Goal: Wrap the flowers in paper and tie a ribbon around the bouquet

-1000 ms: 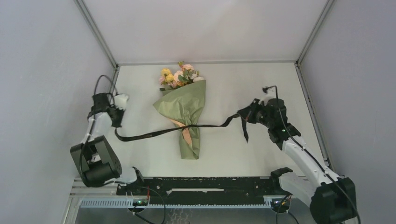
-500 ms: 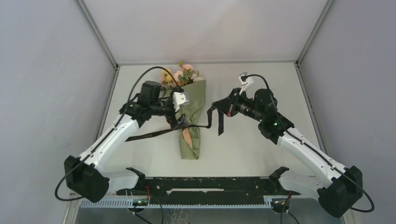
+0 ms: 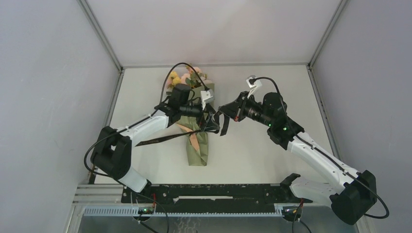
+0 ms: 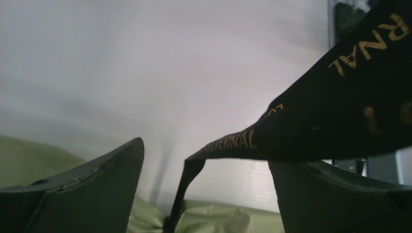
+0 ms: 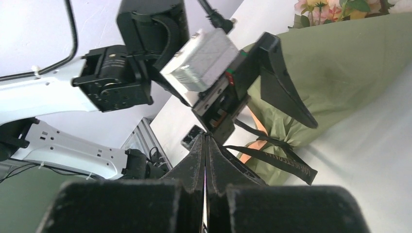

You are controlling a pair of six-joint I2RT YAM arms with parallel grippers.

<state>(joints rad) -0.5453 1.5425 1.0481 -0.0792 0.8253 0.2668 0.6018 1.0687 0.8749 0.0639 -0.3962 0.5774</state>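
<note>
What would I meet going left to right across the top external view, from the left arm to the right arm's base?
Left arm's large black joint → loose end of the ribbon → bouquet → right end effector → right arm's base.

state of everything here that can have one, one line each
bouquet of pink and yellow flowers in olive-green paper cone: wrapped, lying on the white table
long narrow black ribbon: crossing the cone's neck, one tail on the table, the other lifted
left gripper: open, at the ribbon, not gripping
right gripper: shut on the ribbon's lifted part
</note>
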